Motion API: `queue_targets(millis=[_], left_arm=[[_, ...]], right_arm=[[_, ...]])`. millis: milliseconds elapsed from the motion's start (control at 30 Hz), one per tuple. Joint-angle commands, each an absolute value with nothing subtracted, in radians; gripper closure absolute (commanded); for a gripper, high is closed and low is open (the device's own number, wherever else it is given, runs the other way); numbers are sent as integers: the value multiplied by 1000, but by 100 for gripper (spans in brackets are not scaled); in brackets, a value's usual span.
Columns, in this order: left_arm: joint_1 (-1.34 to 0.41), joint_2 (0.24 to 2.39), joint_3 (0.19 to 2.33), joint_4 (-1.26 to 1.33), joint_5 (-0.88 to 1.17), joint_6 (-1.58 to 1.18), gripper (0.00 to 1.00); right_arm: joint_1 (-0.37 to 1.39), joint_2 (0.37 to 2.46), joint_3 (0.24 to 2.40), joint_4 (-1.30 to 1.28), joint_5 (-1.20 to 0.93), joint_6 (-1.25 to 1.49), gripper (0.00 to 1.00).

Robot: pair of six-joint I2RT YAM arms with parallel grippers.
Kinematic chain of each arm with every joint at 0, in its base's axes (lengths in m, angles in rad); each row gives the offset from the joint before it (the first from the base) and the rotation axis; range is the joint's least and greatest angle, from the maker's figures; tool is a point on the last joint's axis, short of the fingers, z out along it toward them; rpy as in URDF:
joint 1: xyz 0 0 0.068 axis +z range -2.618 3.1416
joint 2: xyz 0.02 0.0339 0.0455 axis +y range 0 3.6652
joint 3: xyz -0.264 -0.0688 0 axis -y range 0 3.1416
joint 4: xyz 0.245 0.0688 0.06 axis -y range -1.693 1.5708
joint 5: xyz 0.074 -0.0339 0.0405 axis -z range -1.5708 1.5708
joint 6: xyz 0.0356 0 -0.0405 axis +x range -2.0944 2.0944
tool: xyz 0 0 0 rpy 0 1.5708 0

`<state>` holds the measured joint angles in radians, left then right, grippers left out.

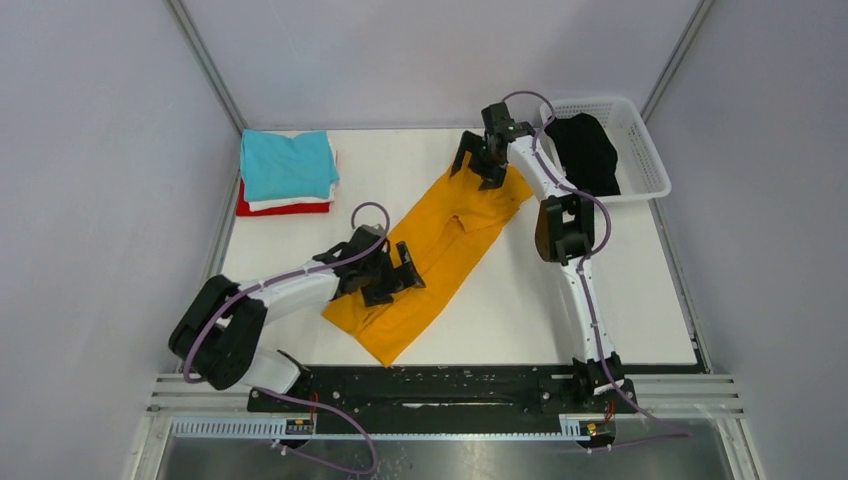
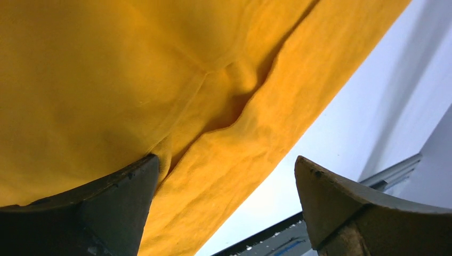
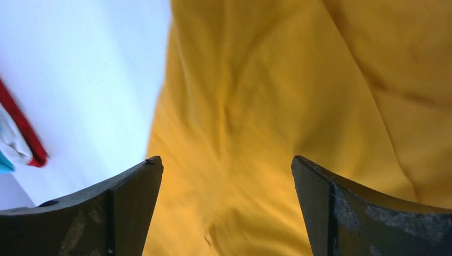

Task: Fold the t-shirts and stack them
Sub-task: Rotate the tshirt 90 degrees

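Mustard-orange t-shirt [image 1: 445,245] lies as a long folded strip, diagonal across the white table [image 1: 520,300]. Its near corner is just short of the table's near edge and its far end points toward the basket [image 1: 645,150]. The left gripper [image 1: 398,277] hangs over the strip's right long edge, toward the near end, fingers spread wide with nothing between them. In its wrist view one finger sits over cloth and the other over bare table, with the shirt's edge running between. The right gripper [image 1: 478,168] is over the far end, jaws also wide apart and holding nothing. Its wrist view shows the cloth's edge by one finger and bare table beyond. The folded stack sits at the far-left corner, close to the table's left edge: teal t-shirt [image 1: 287,163] on top, white t-shirt [image 1: 290,203] under it, red t-shirt [image 1: 283,210] at the bottom, well apart from the strip. The black t-shirt [image 1: 585,150] lies in the basket at far right. I see the widest bare table right of the strip, and a narrower gap between strip and stack.
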<state>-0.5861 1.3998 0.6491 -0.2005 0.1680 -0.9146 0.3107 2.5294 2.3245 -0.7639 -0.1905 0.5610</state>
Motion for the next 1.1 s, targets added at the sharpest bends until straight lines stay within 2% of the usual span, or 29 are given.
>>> queue_targets(millis=[0,167,333,500,733,900,1067], left_arm=[[-636,1467,717,-204,238,-984,1],[-708,1535,782,-195,272,-1000,1],[-760,1603,821,-194,325,-1006,1],[-846,1668,907,-179,330,-1052,1],[-955,1799,1068,-86,410,-1128,1],[-965,1752,1063,-109,361,-1108,1],[-965,1573,1063,-281,209,-960,1]], right_arm=[[295,2741,2678,-981,-329,590,0],[270,2692,2505,-792,-396,679,1],[265,2767,2615,-759,-458,723,1],[252,2791,2580,-519,-508,808,1],[239,2863,2644,-380,-500,952,1],[233,2785,2650,-445,-502,807,0],[233,2532,2581,-594,-418,575,0]])
